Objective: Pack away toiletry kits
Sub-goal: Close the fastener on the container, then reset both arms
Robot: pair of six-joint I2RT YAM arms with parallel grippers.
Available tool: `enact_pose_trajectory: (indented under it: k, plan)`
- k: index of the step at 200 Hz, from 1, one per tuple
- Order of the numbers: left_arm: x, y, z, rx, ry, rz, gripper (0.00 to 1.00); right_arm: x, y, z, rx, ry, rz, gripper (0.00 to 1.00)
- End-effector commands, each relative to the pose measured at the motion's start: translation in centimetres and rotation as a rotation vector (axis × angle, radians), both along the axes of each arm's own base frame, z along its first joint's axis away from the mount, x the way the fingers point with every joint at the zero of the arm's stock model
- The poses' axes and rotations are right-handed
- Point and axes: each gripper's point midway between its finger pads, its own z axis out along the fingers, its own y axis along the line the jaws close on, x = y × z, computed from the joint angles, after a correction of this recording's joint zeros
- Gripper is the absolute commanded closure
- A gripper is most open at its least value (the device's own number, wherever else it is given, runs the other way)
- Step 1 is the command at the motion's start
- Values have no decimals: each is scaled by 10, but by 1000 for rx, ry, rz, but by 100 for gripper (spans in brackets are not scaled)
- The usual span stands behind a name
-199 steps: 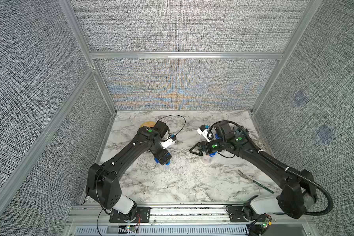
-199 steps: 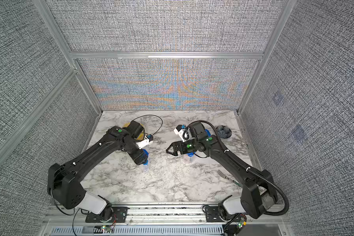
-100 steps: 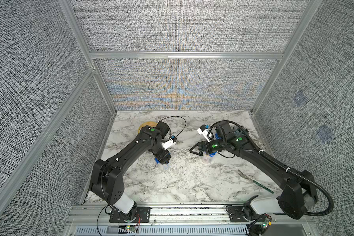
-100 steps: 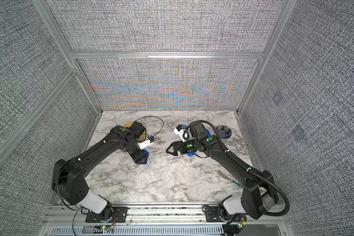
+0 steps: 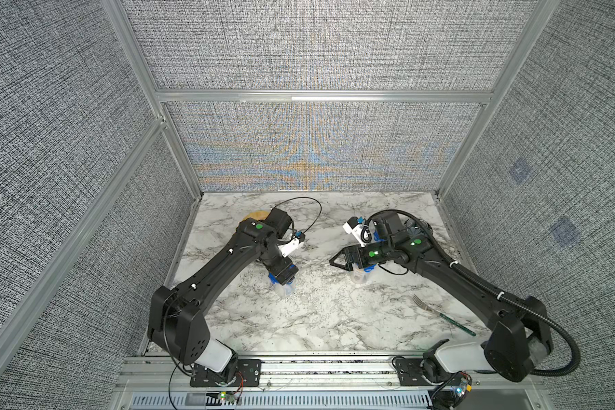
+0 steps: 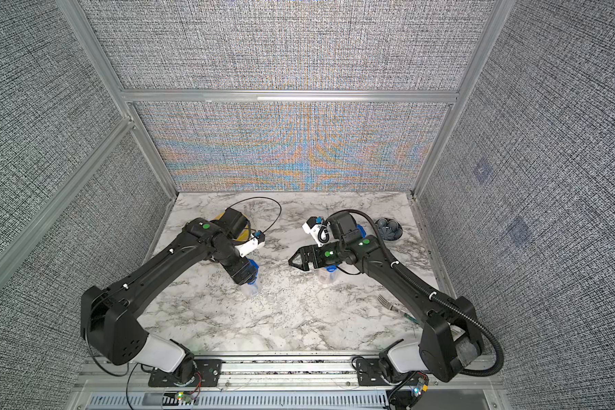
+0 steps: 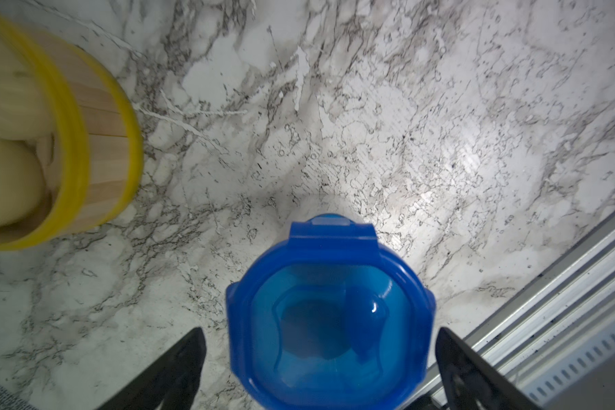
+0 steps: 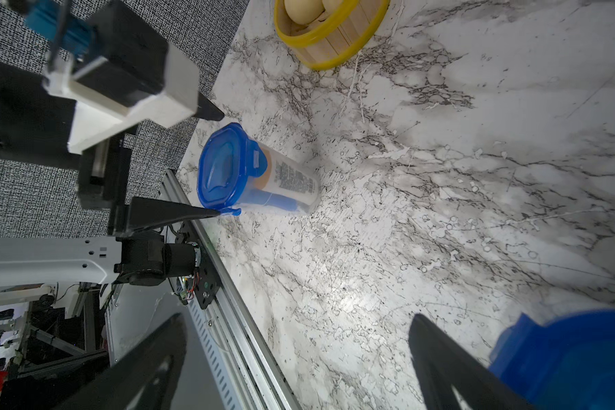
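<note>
A clear jar (image 8: 284,184) with a blue clip lid (image 7: 329,319) stands left of the table's middle in both top views (image 5: 285,288) (image 6: 251,289). An orange-capped white bottle and a blue toothbrush show through its wall. My left gripper (image 7: 318,330) points down over this lid, open, one finger on each side and apart from it (image 8: 213,163). A second blue-lidded jar (image 5: 359,276) (image 8: 565,358) stands under my right wrist. My right gripper (image 8: 295,319) hangs open and empty beside it, pointing toward the left arm (image 6: 292,264).
The yellow bamboo steamer with buns (image 7: 68,142) (image 8: 331,35) stands at the back left, close behind the left wrist. A dark patterned bowl (image 6: 389,229) sits at the back right. A fork (image 5: 441,314) lies near the front right by the right arm.
The left arm has shifted slightly over its jar and its jaws stand open as before. The right arm has not moved.
</note>
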Motion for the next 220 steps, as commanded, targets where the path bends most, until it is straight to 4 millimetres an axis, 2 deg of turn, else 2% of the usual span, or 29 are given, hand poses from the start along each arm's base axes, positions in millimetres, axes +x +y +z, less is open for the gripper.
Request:
enact_pose_trajectory:
  k: [1, 27, 46, 64, 83, 101, 121, 128, 130, 144, 154, 165, 187, 220]
  plan:
    - [0, -5, 13, -52, -31, 2, 0, 2, 0, 3, 5, -16, -10, 1]
    - [7, 2, 31, -60, -121, 57, 1, 4, -3, 3, -7, -33, -26, 1]
    - [27, 8, 60, -117, -273, 184, 1, 13, -11, 12, -26, -94, -71, 1]
    - [48, 19, 90, -241, -446, 372, 1, 30, -26, 31, -27, -177, -143, 1]
    - [69, 48, 121, -338, -714, 581, 1, 51, -53, 53, -39, -271, -248, 1]
    - [77, 93, 135, -398, -930, 790, 1, 70, -99, 65, -99, -361, -416, 1]
    - [77, 135, 119, -358, -1059, 951, 1, 80, -150, 78, -147, -486, -582, 1]
    - [77, 145, 106, -314, -1084, 982, 1, 81, -168, 83, -176, -546, -638, 1]
    - [77, 147, 103, -306, -1088, 987, 1, 81, -173, 75, -193, -545, -652, 1]
    - [78, 159, 79, -230, -1102, 1017, 1, 81, -205, 69, -253, -629, -748, 1]
    - [78, 163, 65, -184, -1110, 1018, 1, 80, -219, 65, -261, -669, -775, 1]
    - [76, 170, 53, -158, -1133, 1048, 1, 79, -236, 49, -286, -656, -812, 1]
    - [76, 169, 32, -136, -1143, 1001, 1, 76, -252, 16, -342, -646, -828, 1]
    - [79, 171, 2, -148, -1126, 966, 1, 73, -260, -22, -431, -698, -806, 1]
